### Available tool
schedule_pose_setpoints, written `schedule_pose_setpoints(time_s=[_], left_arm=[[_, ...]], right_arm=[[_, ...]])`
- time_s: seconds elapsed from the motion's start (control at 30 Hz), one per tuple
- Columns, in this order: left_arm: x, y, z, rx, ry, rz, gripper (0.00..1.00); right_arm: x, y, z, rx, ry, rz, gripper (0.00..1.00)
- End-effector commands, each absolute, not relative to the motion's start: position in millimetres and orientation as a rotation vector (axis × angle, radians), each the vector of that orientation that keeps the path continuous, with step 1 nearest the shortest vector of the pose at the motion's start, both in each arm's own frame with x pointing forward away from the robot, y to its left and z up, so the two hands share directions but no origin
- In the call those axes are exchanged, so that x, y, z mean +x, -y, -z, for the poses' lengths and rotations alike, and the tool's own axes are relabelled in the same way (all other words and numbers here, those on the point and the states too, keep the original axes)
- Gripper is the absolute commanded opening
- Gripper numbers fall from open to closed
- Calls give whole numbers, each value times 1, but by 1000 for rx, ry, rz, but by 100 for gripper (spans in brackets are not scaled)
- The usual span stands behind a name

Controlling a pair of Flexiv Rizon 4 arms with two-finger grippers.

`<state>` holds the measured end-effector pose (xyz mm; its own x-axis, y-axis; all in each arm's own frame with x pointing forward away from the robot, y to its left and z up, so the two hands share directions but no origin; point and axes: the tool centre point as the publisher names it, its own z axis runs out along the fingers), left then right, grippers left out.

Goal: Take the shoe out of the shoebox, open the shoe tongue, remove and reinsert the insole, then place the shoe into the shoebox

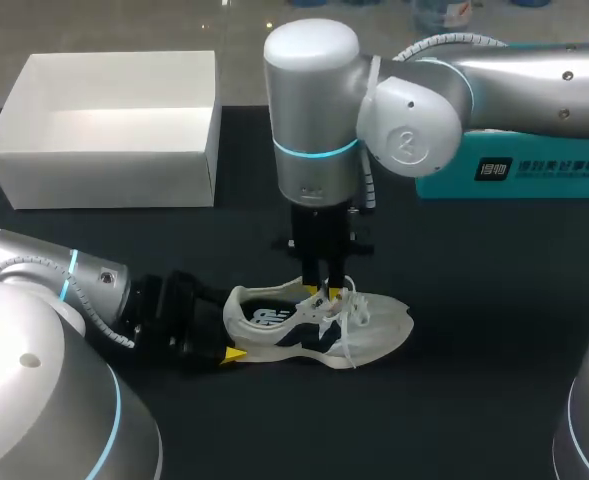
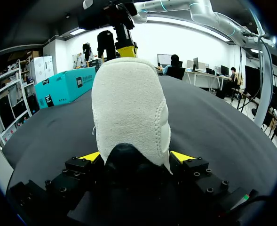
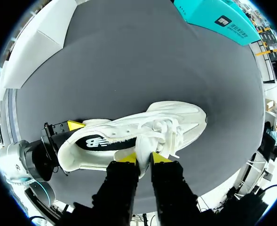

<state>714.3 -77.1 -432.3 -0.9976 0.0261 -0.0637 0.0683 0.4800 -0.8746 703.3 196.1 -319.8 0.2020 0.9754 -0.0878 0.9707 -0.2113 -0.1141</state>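
Observation:
A white shoe (image 1: 319,325) with dark side panels stands upright on the black table, toe pointing right. My left gripper (image 1: 226,326) comes in low from the left. Its yellow-tipped fingers press the heel (image 2: 129,108) from both sides, so it is shut on the shoe. My right gripper (image 1: 322,292) hangs straight down over the shoe's opening. In the right wrist view its tips (image 3: 143,159) pinch the white tongue (image 3: 146,143) beside the laces. The white shoebox (image 1: 104,180) stands open at the back left with nothing visible inside.
A teal box (image 1: 514,175) lies at the back right, behind my right arm. Bare black table (image 1: 454,400) stretches in front of and to the right of the shoe.

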Motion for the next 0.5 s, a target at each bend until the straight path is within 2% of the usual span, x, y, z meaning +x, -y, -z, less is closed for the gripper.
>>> schedule_pose_setpoints(time_s=[0.03, 0.17, 0.33, 0.37, 0.4, 0.5], left_arm=[[712, 77, 439, 86, -2670, 1577, 0], [712, 77, 439, 86, -2670, 1577, 0], [712, 77, 439, 86, -2670, 1577, 0], [712, 77, 439, 86, -2670, 1577, 0], [712, 77, 439, 86, -2670, 1577, 0], [712, 77, 439, 86, -2670, 1577, 0]], right_arm=[[692, -176, 314, -2441, 1926, -169, 0], [692, -175, 311, -2445, 1926, -166, 0], [701, -191, 315, -2387, 1973, -170, 47], [703, -195, 317, -2371, 1983, -164, 67], [705, -198, 319, -2358, 1993, -166, 76], [708, -206, 324, -2319, 2016, -160, 90]])
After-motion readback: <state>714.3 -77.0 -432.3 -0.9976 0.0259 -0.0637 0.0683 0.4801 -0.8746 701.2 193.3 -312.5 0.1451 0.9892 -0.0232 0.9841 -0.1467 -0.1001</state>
